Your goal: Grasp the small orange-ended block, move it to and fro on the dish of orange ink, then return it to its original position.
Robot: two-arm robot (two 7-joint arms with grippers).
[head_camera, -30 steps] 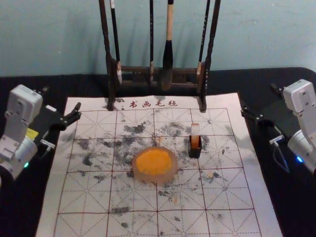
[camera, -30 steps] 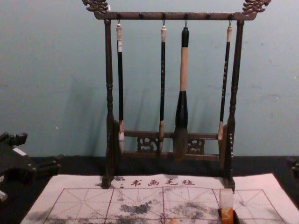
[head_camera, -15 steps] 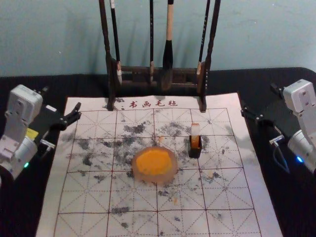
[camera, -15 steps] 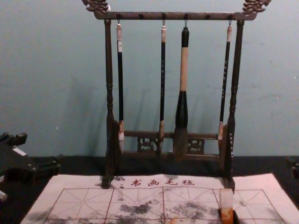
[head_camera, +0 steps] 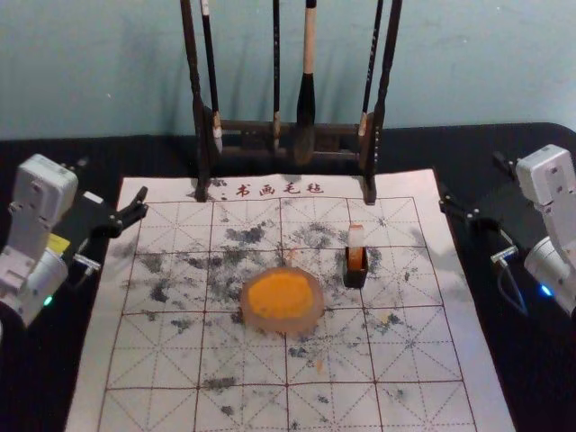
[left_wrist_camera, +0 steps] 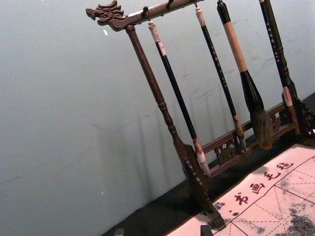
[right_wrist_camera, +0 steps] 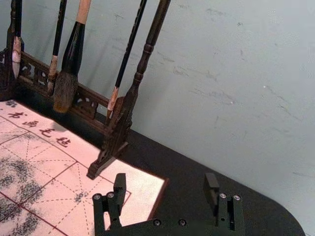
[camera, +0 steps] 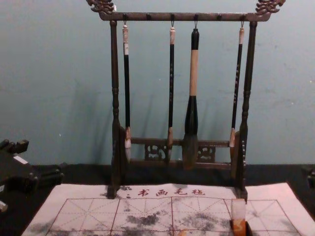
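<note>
On gridded white felt (head_camera: pixel 92 360), a black box (head_camera: pixel 355 280) is holding the orange-ended block (head_camera: pixel 356 237) near an orange-ink dish (head_camera: pixel 310 319); left gripper (head_camera: pixel 112 181) and right gripper (head_camera: pixel 475 186) are flanking, fingers apart.

Glossy dark wooden rack (camera: pixel 184 16), matt cloth-like mat (head_camera: pixel 153 360), smooth translucent-looking dish (head_camera: pixel 283 326), smooth stone-like block (camera: pixel 238 210), matt wall (head_camera: pixel 90 72)

The left arm (head_camera: pixel 40 193) is at the head view's left edge, a green light (head_camera: pixel 49 301) glowing on it; the left tool (head_camera: pixel 112 178) points forward and inward, fingers spread. The right arm (head_camera: pixel 551 184) sits opposite at the right edge with a blue light (head_camera: pixel 546 291), the right tool (head_camera: pixel 472 182) angled forward and inward, its two fingers (right_wrist_camera: pixel 119 183) wide apart.
</note>
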